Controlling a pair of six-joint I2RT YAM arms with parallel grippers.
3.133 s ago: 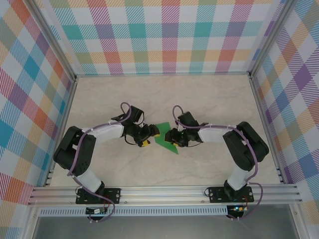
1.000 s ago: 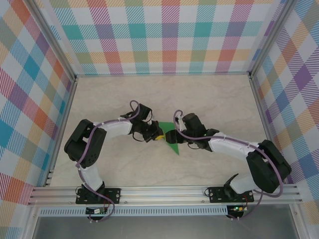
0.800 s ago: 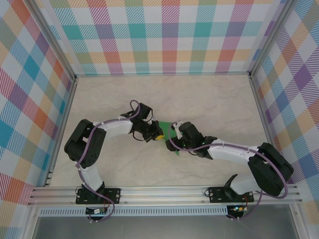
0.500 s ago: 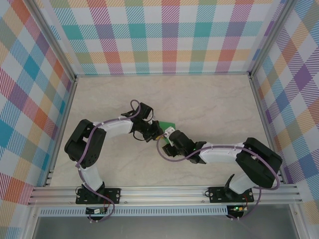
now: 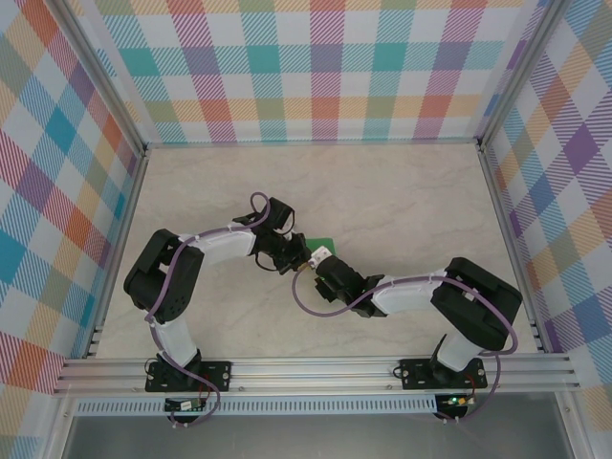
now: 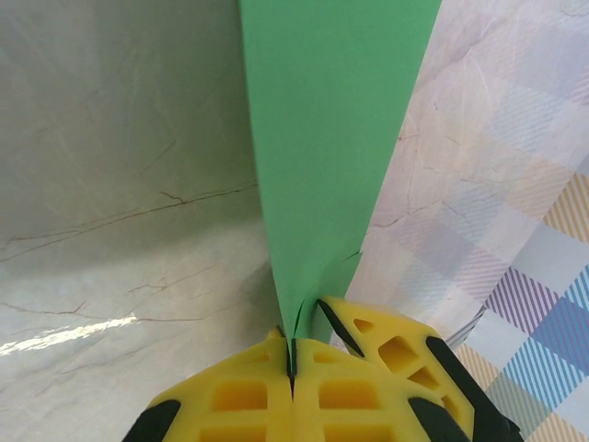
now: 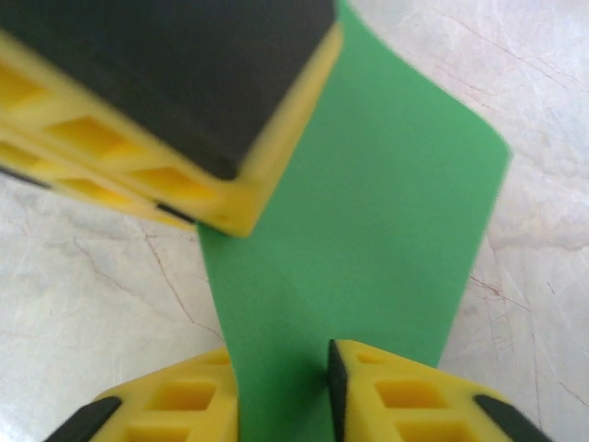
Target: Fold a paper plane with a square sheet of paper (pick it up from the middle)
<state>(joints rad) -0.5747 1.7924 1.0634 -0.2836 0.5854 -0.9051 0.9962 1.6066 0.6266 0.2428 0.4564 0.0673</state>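
The left pincer [image 6: 293, 354] is closed tight on the green paper [image 6: 331, 138]: its yellow pads meet on a low corner, and the paper makes small wrinkles just there. From this grip the paper rises as a tall band, lifted above the desk [image 6: 110, 184] and with its long side toward the checked wall [image 6: 538, 276]. I think it is held like this so that the paper stands free and the other arm can reach it from the side. The right pincer [image 7: 281, 387] has its jaws a little apart, a narrow gap, and the paper [image 7: 368, 230] passes through this gap; I judge it is not yet pressing. One finger [image 7: 166, 101] of the left pincer is very near in the right wrist view, so the two grips sit close together on the same end. From above, both pincers meet in the middle of the desk [image 5: 402, 191], and a small green piece [image 5: 321, 241] shows between them. Probably the right one must pinch along the fold to make a sharp crease, while the left one anchors the paper
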